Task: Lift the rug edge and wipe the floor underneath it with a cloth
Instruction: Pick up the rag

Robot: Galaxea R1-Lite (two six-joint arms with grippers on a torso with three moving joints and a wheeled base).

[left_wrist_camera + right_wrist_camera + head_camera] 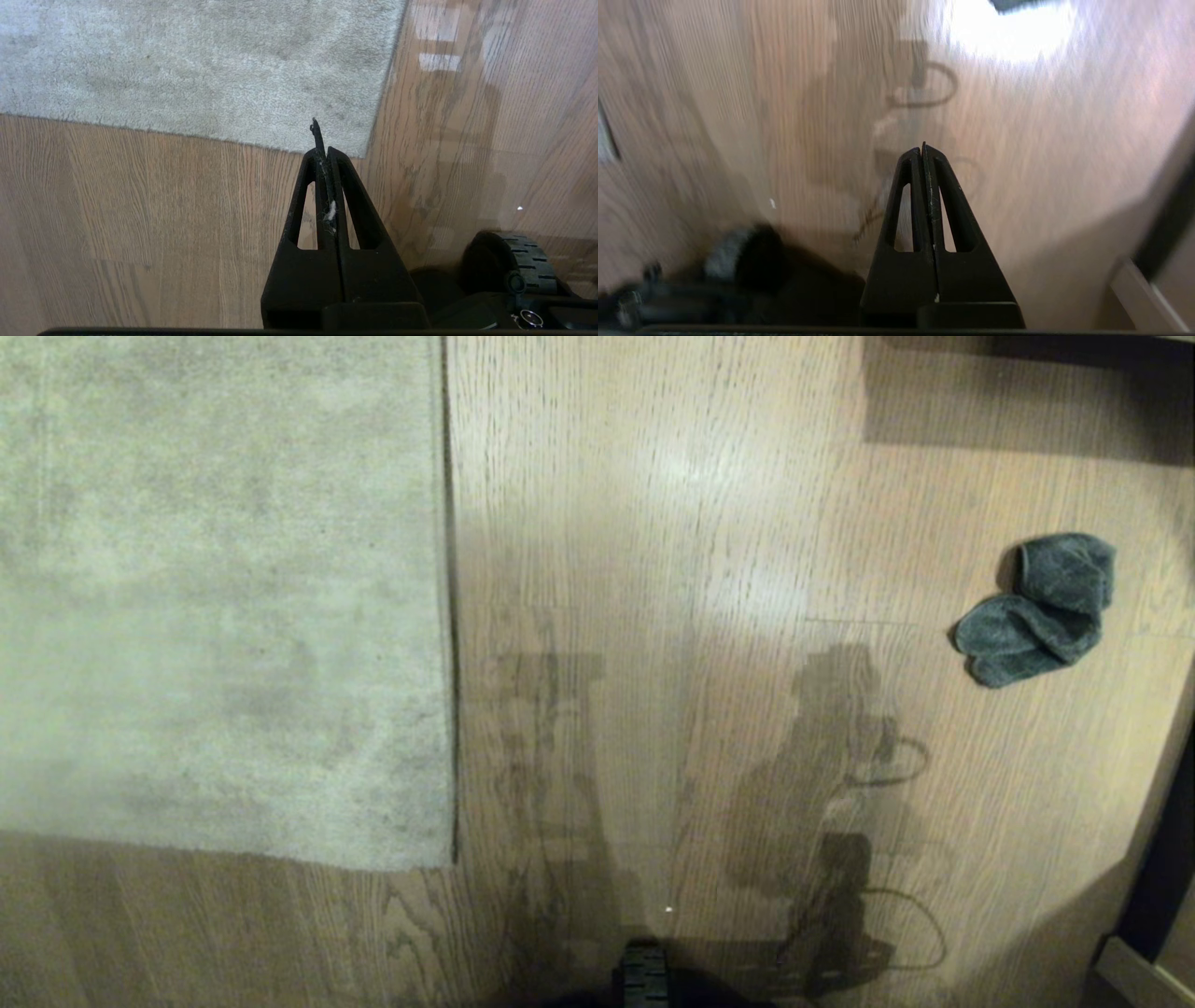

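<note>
A pale grey-beige rug (215,588) fills the left of the head view; its rug edge (450,616) runs straight down to a square corner (451,864), lying flat on the wood floor (672,616). The dark grey cloth (1041,609) lies crumpled on the floor at the right. Neither gripper shows in the head view, only their shadows. In the left wrist view my left gripper (326,150) is shut and empty, hanging over the floor (140,210) just short of the rug corner (364,151). In the right wrist view my right gripper (921,149) is shut and empty above bare floor (1064,163).
Dark furniture (1074,350) casts a shadow along the top right. A dark upright piece with a pale base (1153,915) stands at the right edge. My base's wheel (514,261) shows by the left gripper, and a dark part of my base (644,975) sits at the bottom middle.
</note>
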